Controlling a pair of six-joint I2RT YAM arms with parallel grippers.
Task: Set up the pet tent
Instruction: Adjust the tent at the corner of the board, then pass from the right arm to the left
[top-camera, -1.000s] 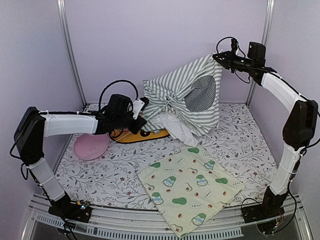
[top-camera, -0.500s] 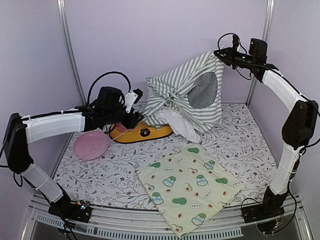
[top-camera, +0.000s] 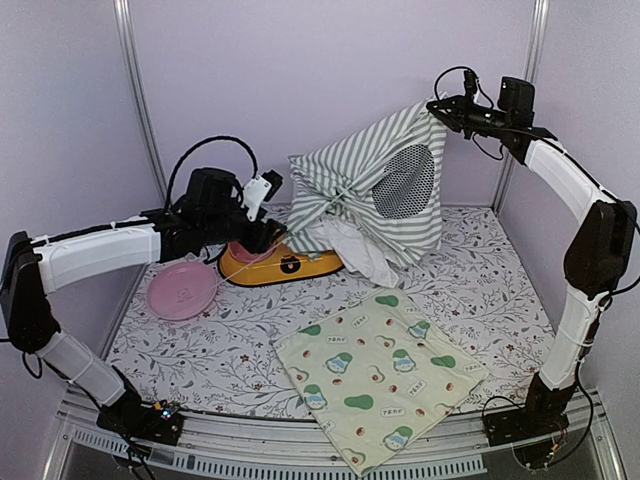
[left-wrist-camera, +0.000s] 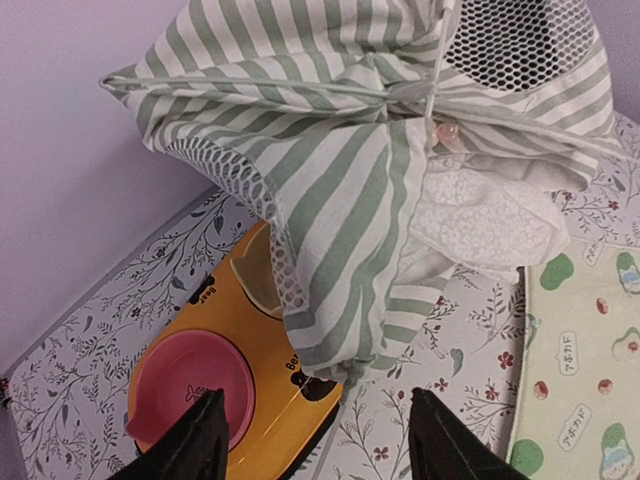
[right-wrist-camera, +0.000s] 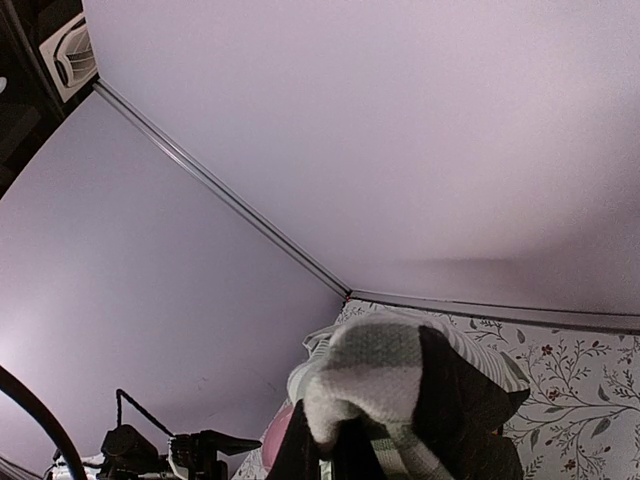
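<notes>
- The tent (top-camera: 372, 200) sits at the far middle of the worktop (top-camera: 500, 290), right of centre. It is hoisted by its top right corner, its lower edge rests on the worktop, and its left flap hangs over the right end of the orange bowl (top-camera: 275, 268).
- The right fingers (top-camera: 437, 108) are pinched tight on that top corner and hold the striped fabric high near the far wall.
- The left fingers (top-camera: 262, 190) are spread wide with nothing between them. They hover above the bowl, just left of the tent and apart from it.
- Done, as we judge it: the side with the mesh window (top-camera: 405, 182) is drawn up into a sloped panel, so the tent is partly raised.
- Left to do, as we judge it: the left half is crumpled and the lace curtain (left-wrist-camera: 480, 215) is bunched beneath it. The tent appears to hang from the right fingers, not to stand alone, so its base needs spreading and its frame setting.
- The mat (top-camera: 380, 375) lies flat at the near middle and a pink dish (top-camera: 182, 292) lies at the left, both apart from the tent.
</notes>
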